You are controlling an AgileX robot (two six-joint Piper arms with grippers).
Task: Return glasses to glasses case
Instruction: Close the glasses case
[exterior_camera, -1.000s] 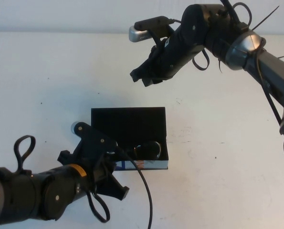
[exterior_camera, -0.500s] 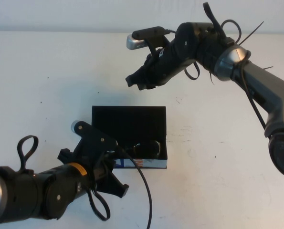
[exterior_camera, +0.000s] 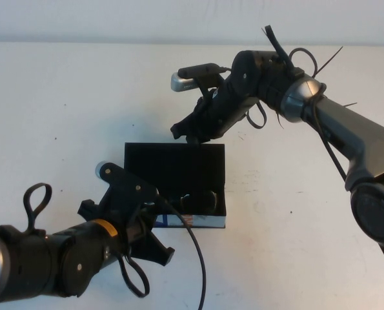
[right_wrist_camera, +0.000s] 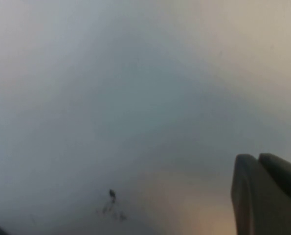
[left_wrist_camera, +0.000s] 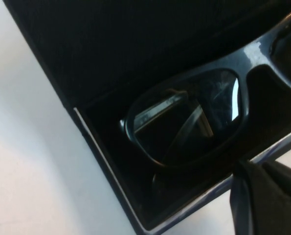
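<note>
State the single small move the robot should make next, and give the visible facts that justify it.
Probably the right gripper should hook the far edge of the lid and swing it toward the robot. The glasses already lie inside the open case, and that gripper sits right at the lid's far edge. The left gripper hangs at the case's near left corner, holding nothing.

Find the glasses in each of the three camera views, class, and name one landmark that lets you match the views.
High view: the glasses lie inside the glasses case, near its front wall, beside the left gripper; the right gripper is at the lid's far edge.
Left wrist view: the glasses fill the middle, in the case.
Right wrist view: not in it.
Shared landmark: the case's pale front edge.
</note>
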